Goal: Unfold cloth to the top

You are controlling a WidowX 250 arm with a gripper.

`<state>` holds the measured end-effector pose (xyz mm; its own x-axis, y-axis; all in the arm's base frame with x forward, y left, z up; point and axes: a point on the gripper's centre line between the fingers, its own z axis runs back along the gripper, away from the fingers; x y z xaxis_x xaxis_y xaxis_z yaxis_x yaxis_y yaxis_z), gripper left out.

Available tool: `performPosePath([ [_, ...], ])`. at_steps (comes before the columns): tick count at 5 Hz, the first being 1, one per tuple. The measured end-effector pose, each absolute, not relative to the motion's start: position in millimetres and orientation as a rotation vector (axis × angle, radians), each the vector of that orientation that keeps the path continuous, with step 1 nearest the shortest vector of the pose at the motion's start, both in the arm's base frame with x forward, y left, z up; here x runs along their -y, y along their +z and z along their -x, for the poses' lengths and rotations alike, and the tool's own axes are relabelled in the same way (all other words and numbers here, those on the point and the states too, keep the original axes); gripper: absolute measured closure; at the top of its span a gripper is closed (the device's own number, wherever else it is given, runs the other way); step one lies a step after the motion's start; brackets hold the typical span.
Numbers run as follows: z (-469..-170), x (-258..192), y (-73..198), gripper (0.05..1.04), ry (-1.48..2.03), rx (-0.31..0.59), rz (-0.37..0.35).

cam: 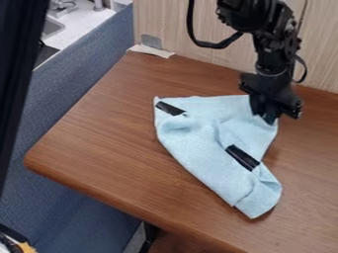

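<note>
The black gripper [269, 114] hangs down at the upper right corner of the light blue cloth [198, 154], covering part of that corner. Whether it holds the fabric is hidden. The cloth lies on the brown table, partly folded and wrinkled, with a roughly straight upper edge and a narrower end pointing to the lower right. One black strip is near its upper left corner, and another crosses the fold right of its middle.
The wooden table [99, 143] has a rounded corner at the left, with a blue panel [72, 104] beyond that edge. A light wood wall [198, 29] stands behind. A small grey-white scrap [151, 48] is at the table's back edge.
</note>
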<state>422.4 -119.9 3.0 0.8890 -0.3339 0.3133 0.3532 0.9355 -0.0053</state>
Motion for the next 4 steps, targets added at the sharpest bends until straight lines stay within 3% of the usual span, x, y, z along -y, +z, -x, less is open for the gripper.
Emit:
performPosePath([
  [1,-420,115,1,0.292,-0.35,0.307,0.056],
  [2,-420,115,4,0.085,-0.35,0.31,0.058],
  [4,-424,112,42,0.084,-0.353,0.38,0.045],
])
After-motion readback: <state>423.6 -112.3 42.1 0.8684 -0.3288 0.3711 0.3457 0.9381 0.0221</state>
